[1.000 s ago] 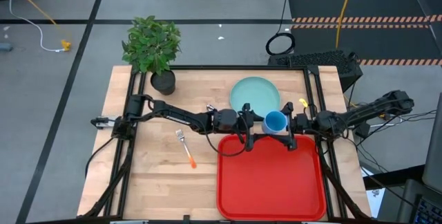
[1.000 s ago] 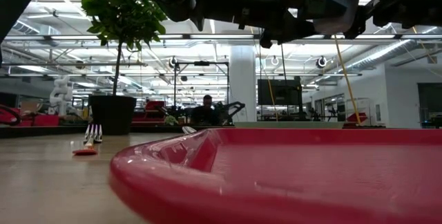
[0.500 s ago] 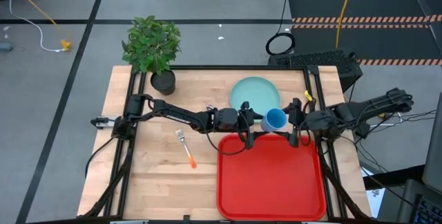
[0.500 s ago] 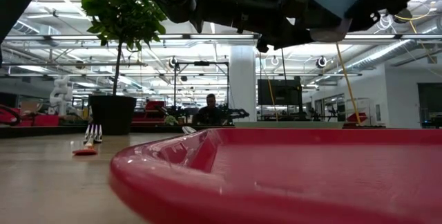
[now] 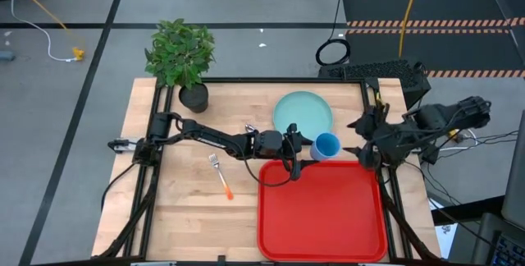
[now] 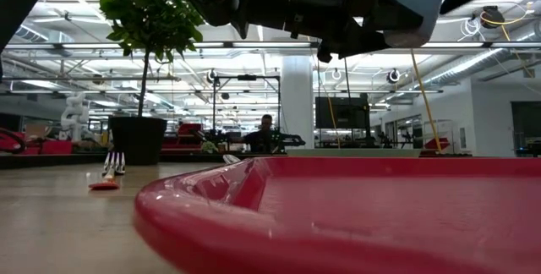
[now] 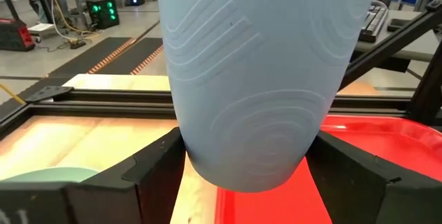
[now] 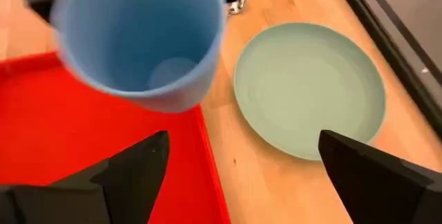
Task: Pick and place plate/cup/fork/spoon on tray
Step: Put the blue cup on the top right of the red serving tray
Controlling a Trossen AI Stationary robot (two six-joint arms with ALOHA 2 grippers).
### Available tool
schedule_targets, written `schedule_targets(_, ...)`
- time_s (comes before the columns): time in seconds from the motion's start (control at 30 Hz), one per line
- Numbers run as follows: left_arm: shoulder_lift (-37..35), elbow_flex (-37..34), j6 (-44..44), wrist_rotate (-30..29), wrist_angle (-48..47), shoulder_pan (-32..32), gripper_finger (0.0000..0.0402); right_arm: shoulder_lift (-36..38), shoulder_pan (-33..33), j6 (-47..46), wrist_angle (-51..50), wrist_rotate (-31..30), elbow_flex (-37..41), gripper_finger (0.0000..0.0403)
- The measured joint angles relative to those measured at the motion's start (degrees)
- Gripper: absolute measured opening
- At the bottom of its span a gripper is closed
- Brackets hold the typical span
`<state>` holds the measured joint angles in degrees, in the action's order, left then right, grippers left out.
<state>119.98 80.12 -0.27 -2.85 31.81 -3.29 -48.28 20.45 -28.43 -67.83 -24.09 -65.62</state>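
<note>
The bright-blue cup (image 5: 326, 144) hangs in the air over the red tray's (image 5: 322, 241) far rim, with my left gripper (image 5: 308, 145) shut on it. The cup fills the left wrist view (image 7: 262, 79) and shows high up in the low view (image 6: 414, 8). My right gripper (image 5: 361, 139) stands open above the table's right side, apart from the cup (image 8: 138, 37), and points slantwise down. The mint-green plate (image 5: 303, 112) lies flat on the wood beyond the tray. The fork (image 5: 220, 174) lies on the wood left of the tray. The spoon is partly in view on the wood just beyond the left arm. My left gripper pinches the cup between its two fingers (image 7: 155, 175), one on each side of the lower wall (image 7: 200, 162) near the base. The fingers come level from the table's left. The cup stays upright, its mouth up, lifted clear of tray and table.
A potted plant (image 5: 182, 57) stands at the table's far left corner. A black frame rail (image 5: 283, 80) runs along the far edge and down both sides. Bare wood lies between the fork and the left arm. A person (image 6: 265, 134) sits in the room beyond.
My right gripper has drawn back from the cup toward the table's right edge, has risen and has tipped from level to slanting down. The cup stays lifted in my left gripper, which has kept still.
</note>
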Motion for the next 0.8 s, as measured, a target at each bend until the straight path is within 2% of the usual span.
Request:
schedule_targets(0.13, 0.0, 0.0, 0.02, -0.2, -0.33, 0.02, 0.0275, -6.72, 2.35, 1.86, -5.56, 0.16, -10.21, 0.0354)
schedule_targets(0.3, 0.0, 0.0, 0.81, -0.92, -0.31, 0.11, 0.0274, -15.21, 4.24, 6.79, -5.65, 0.87, -18.53, 0.0353)
schedule_targets(0.57, 0.0, 0.0, 2.03, -2.19, -0.35, 0.11, 0.0274, -26.79, 4.5, 12.35, -6.56, 6.91, -19.28, 0.0349)
schedule_targets(0.8, 0.0, 0.0, 3.22, -2.78, -0.61, 0.11, 0.028, -29.21, 3.98, 12.88, -8.7, 7.64, -19.28, 0.0294)
